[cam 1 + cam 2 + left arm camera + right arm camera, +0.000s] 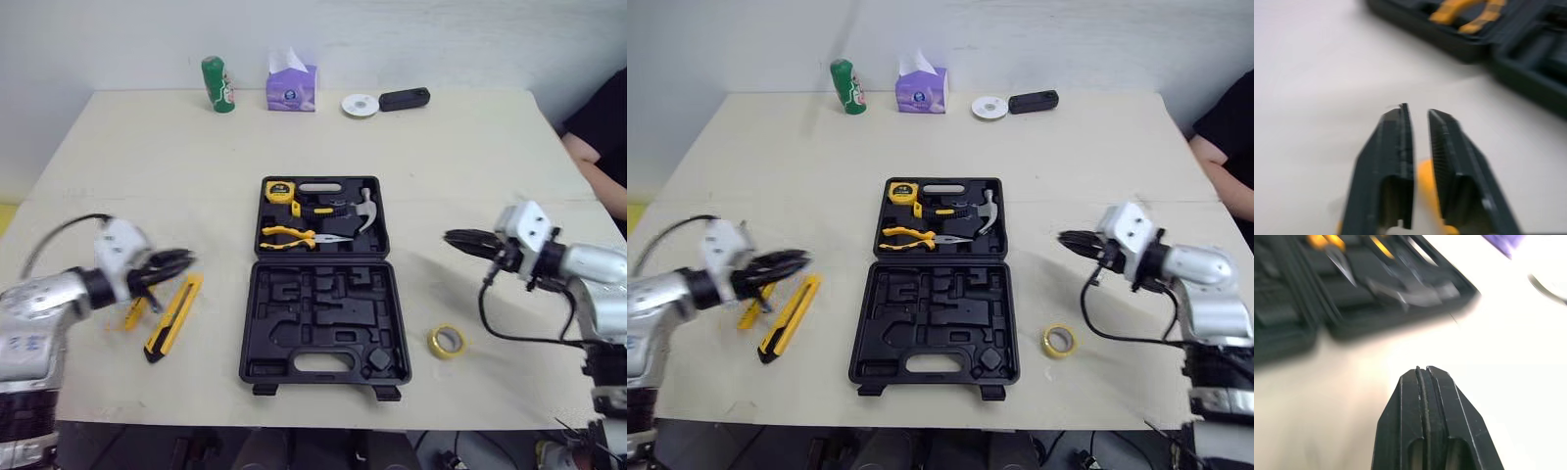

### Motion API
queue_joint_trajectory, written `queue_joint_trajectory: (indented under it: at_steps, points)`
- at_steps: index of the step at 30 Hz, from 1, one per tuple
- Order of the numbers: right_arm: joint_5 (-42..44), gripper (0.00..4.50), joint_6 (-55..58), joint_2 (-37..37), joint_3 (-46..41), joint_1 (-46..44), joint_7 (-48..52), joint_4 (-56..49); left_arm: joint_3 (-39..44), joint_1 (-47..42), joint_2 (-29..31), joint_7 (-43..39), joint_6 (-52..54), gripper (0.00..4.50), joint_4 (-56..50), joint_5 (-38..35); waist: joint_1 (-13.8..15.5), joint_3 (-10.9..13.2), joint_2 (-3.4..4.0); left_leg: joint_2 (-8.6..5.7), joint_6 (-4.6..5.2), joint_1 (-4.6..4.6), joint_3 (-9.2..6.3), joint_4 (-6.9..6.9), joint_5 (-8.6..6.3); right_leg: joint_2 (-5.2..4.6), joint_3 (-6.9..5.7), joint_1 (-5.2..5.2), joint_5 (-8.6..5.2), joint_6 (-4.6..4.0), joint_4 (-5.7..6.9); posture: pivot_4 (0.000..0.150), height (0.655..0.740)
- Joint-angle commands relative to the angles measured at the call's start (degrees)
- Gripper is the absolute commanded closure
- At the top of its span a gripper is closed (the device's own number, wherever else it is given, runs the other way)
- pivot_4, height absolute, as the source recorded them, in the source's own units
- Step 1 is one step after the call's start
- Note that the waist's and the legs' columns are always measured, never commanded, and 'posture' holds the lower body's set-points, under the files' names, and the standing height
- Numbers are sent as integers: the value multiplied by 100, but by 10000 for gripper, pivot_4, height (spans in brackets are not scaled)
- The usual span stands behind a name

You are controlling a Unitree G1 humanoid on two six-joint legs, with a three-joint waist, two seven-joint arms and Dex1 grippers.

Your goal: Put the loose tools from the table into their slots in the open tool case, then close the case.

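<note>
The black tool case lies open at the table's middle. Its far half holds a tape measure, a hammer and yellow pliers; the near half shows bare slots. A yellow utility knife and a small yellow tool lie loose to the case's left. My left gripper hovers just above them, its fingers a narrow gap apart, holding nothing. My right gripper is shut and empty, to the right of the case. A yellow tape roll lies near the case's front right corner.
Along the far edge stand a green can, a purple tissue box, a white disc and a black device. A person's arm shows at the right edge.
</note>
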Motion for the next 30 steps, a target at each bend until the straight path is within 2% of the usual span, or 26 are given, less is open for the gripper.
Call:
queue_joint_trajectory:
  at_steps: [1, 5, 6, 7, 11, 15, 19, 22, 30]
  points:
    - [261, 24982, -262, -353, -802, 483, -98, -217, 1096, 250, 104, 254, -97, 20358, 21, -374, -5, 0, 0, -2, 4, -1, 2, 2, -2, -7, 1, 1, 1, 2, 0, 1500, 7400]
    - [354, 4927, -483, -690, -1727, 1046, -347, 210, 2303, 875, 280, 329, -359, 2785, 977, -471, -33, 0, 0, -12, 9, 13, 9, 5, -5, -32, -2, 11, 2, 5, -12, 1500, 7400]
    - [391, 1734, -554, -726, -1979, 1212, -407, 368, 2592, 941, 300, 405, -516, 456, 1314, -522, -49, 0, 0, -11, 9, 17, 11, 0, -5, -31, -1, 11, 2, 5, -12, 1500, 7400]
    - [389, 310, -639, -771, -2155, 1436, -374, 488, 2824, 945, 350, 590, -605, 0, 1680, -547, -42, 0, 0, -10, 9, 22, 15, -14, -5, -29, 1, 11, 2, 4, -17, 1500, 7400]
    - [128, 310, -1146, -876, -2703, 2251, -669, 934, 3138, 1429, 727, 861, -1550, 0, 3143, -175, -39, -4, -11, -11, 12, 30, 19, -55, -4, -31, 0, 11, 1, 2, -39, 1500, 7400]
    - [132, 310, -1419, -926, -3444, 2765, -1290, 1547, 3544, 1668, 919, 1294, -1758, 0, 3911, -314, -19, -6, -14, -32, 24, 33, 24, -56, 1, -58, 4, 17, 5, 9, -35, 1500, 7400]
    - [108, 310, -1718, -659, -3888, 3309, -1907, 1743, 3540, 2063, 996, 1708, -2366, 0, 4691, -131, -35, -7, -16, -30, 22, 71, 24, -83, -2, -58, 6, 42, 3, 5, -44, 1500, 7400]
    - [-10, 310, -1956, -568, -4117, 3735, -2354, 2007, 3574, 2128, 972, 1915, -2538, 0, 4974, -259, -36, -7, -15, -27, 23, 92, 34, -94, -4, -56, 11, 53, 1, 4, -46, 1500, 7400]
    - [87, 310, -2010, -250, -3939, 4309, -2373, 1914, 3339, 1983, 1001, 1846, -2757, 0, 5113, -443, -41, -31, -39, -22, 26, 117, 39, -94, -11, -56, 19, 71, 1, 3, -42, 1500, 7400]
